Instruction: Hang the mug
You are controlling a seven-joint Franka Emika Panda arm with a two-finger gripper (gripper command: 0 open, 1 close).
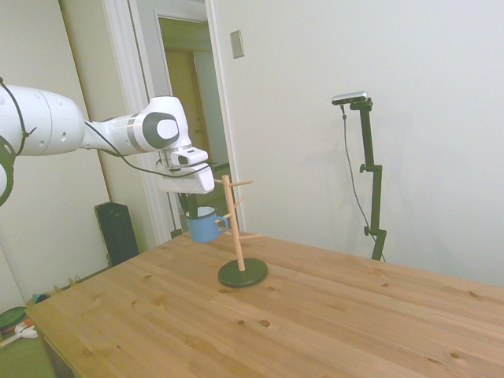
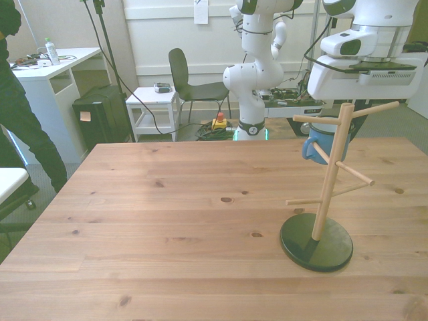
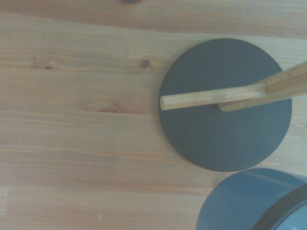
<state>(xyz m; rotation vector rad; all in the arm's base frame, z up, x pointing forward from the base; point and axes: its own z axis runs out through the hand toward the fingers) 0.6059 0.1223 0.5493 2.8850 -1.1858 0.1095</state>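
Note:
The light-blue mug (image 1: 202, 227) hangs in the air above the table, with my gripper (image 1: 189, 208) shut on its rim from above. Its loop handle (image 1: 223, 223) points at the pole of the wooden peg stand (image 1: 236, 236) and sits close beside it. In the front view the mug (image 2: 314, 148) is partly behind the stand (image 2: 329, 174), and a short peg (image 2: 319, 151) crosses in front of it. I cannot tell whether the handle is over a peg. The wrist view shows the mug's side (image 3: 244, 201), the stand's dark round base (image 3: 216, 139) and one peg (image 3: 206, 97).
The stand's base (image 2: 316, 242) rests on the wooden table (image 2: 167, 221) toward the front view's right. Beyond the table stand a person (image 2: 17, 114) at the front view's left, a dark chair (image 2: 187, 80), a white cart (image 2: 155, 107) and a black case (image 1: 116, 230).

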